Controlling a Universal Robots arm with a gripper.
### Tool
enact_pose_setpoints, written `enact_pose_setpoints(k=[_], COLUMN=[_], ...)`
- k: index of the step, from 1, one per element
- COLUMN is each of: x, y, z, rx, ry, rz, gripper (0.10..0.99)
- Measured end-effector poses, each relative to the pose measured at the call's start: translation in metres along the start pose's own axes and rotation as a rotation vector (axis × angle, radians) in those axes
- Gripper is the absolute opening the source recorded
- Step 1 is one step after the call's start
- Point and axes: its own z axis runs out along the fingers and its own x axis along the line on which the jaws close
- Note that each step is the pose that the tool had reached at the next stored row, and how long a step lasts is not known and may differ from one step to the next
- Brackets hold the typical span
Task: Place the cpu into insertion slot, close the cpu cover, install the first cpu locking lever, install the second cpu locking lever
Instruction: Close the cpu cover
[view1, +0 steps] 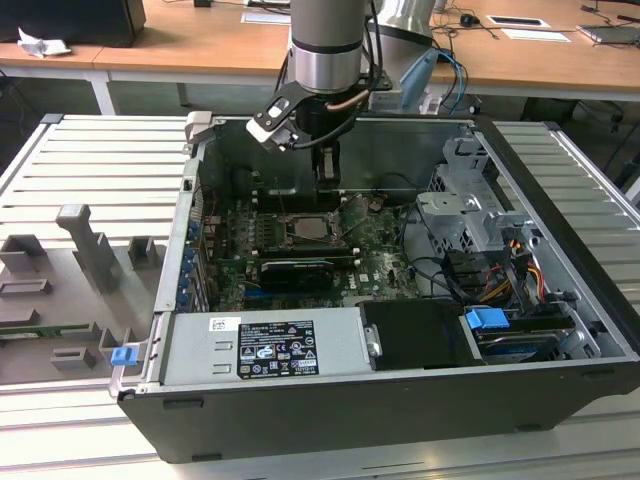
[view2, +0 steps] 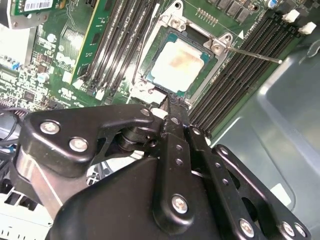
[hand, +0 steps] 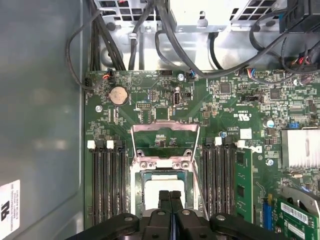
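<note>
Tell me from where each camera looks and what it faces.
Exterior view: off the arm, above the open computer case, facing down into it; arm and pincer show.
First wrist view: on the arm, facing past the pincer at the open cpu cover.
Second wrist view: on the arm, slanted, pincer before the motherboard.
Both wrist views share the cpu in the insertion slot.

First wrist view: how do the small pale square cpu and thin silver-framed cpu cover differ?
The cpu is a solid pale plate; the cpu cover is an open frame, green circuit board showing through. The cpu lies flat in the insertion slot; the cpu cover is swung open off it. The shut gripper hangs over the cpu, clear of the cpu cover. Both are square metal.
</note>
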Motion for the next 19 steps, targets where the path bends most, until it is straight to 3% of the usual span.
enact_pose_setpoints(k=[5,19], x=[0.0000,0.0005], y=[0.0033,0.0327], z=[-0.0001,0.0023], rx=[0.000,0.000], ry=[0.0000,-0.0002], rz=[0.000,0.000], gripper=[0.106,0.106])
